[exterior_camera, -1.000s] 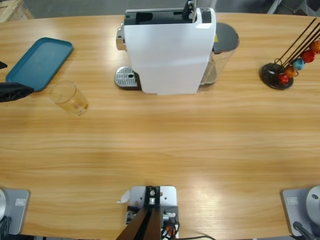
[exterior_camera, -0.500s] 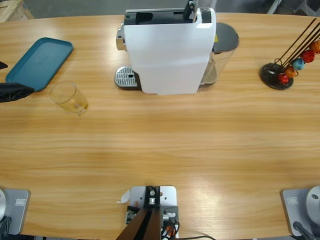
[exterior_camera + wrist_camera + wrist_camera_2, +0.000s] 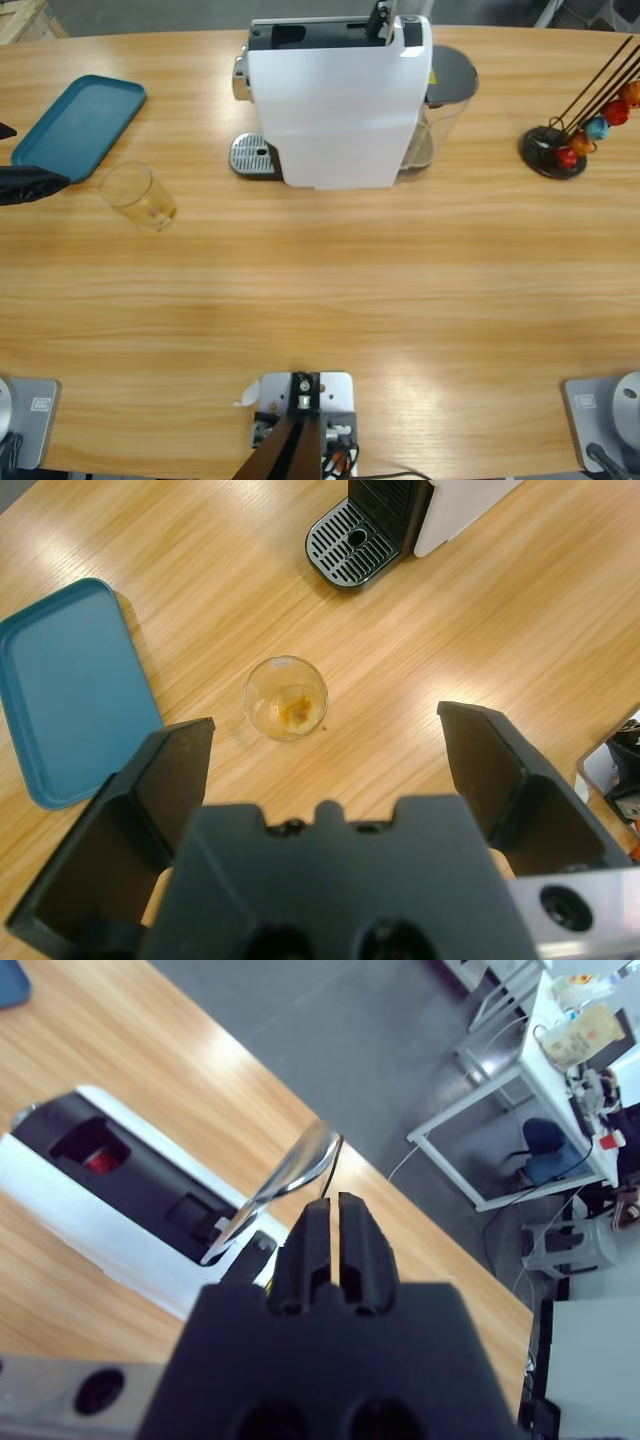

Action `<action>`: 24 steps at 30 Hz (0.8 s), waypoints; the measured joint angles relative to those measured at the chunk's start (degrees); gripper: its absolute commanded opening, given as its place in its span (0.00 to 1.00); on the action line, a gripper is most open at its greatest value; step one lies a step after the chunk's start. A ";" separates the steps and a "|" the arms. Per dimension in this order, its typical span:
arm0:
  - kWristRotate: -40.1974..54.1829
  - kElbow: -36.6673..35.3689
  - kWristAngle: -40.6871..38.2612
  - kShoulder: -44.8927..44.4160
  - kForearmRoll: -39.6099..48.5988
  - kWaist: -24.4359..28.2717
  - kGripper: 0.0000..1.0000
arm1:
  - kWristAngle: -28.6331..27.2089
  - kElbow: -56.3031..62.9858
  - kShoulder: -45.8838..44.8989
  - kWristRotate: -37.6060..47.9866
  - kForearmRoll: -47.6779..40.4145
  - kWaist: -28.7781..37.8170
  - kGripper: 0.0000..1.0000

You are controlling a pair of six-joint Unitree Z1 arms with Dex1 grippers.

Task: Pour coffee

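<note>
High view: wooden table (image 3: 330,290) bears teal tray (image 3: 80,125).

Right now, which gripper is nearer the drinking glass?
Left. The left gripper hangs open above the glass; the right gripper is off to the right of the coffee machine.

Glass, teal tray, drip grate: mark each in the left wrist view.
Glass (image 3: 285,698), left wrist view: middle of its base, seen through the open rim.
Teal tray (image 3: 70,685), left wrist view: bare flat floor of the tray.
Drip grate (image 3: 355,542), left wrist view: slotted metal surface.
</note>
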 measured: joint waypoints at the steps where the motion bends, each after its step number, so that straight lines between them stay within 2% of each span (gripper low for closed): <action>1: 0.00 0.00 0.00 0.00 0.00 0.00 0.97 | 0.01 0.75 -0.04 0.26 -0.41 0.00 0.00; 13: 0.00 0.00 -0.01 0.00 0.00 0.00 0.97 | 1.02 2.30 0.17 0.68 -2.24 0.00 0.00; 24: 0.00 0.00 -0.01 0.00 0.00 0.00 0.97 | 3.65 -3.16 4.90 -1.22 -2.24 -0.05 0.00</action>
